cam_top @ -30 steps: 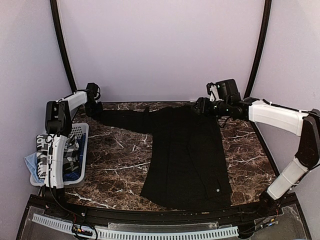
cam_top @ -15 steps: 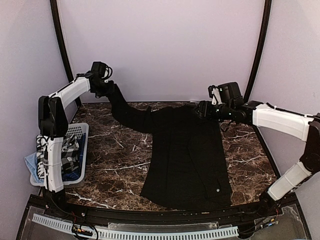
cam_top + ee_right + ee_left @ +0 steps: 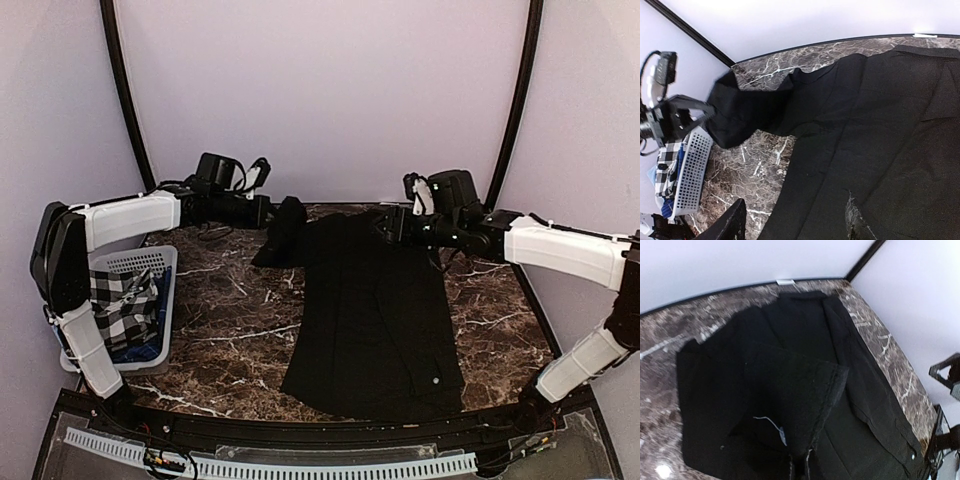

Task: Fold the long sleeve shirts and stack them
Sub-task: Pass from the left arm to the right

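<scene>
A black shirt [image 3: 375, 310] lies flat on the marble counter [image 3: 230, 320], hem toward the arm bases. The left tool [image 3: 264, 211] is clamped on one sleeve, which hangs bunched beside the shirt's shoulder. The right tool [image 3: 388, 226] sits over the collar end. A white basket [image 3: 150, 262] holding checked cloth [image 3: 118, 300] stands at the counter's left edge.

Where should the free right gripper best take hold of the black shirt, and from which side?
Probably the left shoulder of the black long sleeve shirt: it lies flat with a free edge, so the open right gripper could come from the right, from above.
</scene>
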`<action>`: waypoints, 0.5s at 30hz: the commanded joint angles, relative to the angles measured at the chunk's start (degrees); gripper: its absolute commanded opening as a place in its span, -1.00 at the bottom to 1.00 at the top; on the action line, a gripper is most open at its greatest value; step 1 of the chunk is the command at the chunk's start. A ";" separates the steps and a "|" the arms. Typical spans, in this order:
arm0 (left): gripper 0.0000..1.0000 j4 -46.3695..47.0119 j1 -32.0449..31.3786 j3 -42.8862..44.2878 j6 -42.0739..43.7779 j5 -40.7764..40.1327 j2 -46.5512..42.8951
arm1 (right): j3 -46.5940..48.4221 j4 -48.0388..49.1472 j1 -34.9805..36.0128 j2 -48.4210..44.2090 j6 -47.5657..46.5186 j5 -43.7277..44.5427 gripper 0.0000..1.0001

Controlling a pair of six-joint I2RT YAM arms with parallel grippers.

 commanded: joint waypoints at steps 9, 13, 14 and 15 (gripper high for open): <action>-1.00 14.76 -8.74 -12.08 -4.09 5.01 -4.41 | 10.04 8.63 8.91 13.89 6.98 -3.60 0.26; -1.00 15.26 -10.73 -12.58 -3.49 4.02 -3.83 | 12.48 7.82 10.55 16.62 9.45 -1.84 0.27; -1.00 15.68 -11.34 -12.70 -3.21 3.71 -3.67 | 12.51 8.14 10.59 17.13 10.43 -1.90 0.27; -1.00 15.87 -11.64 -12.77 -2.98 3.60 -3.53 | 12.51 8.64 10.60 17.69 11.14 -2.29 0.27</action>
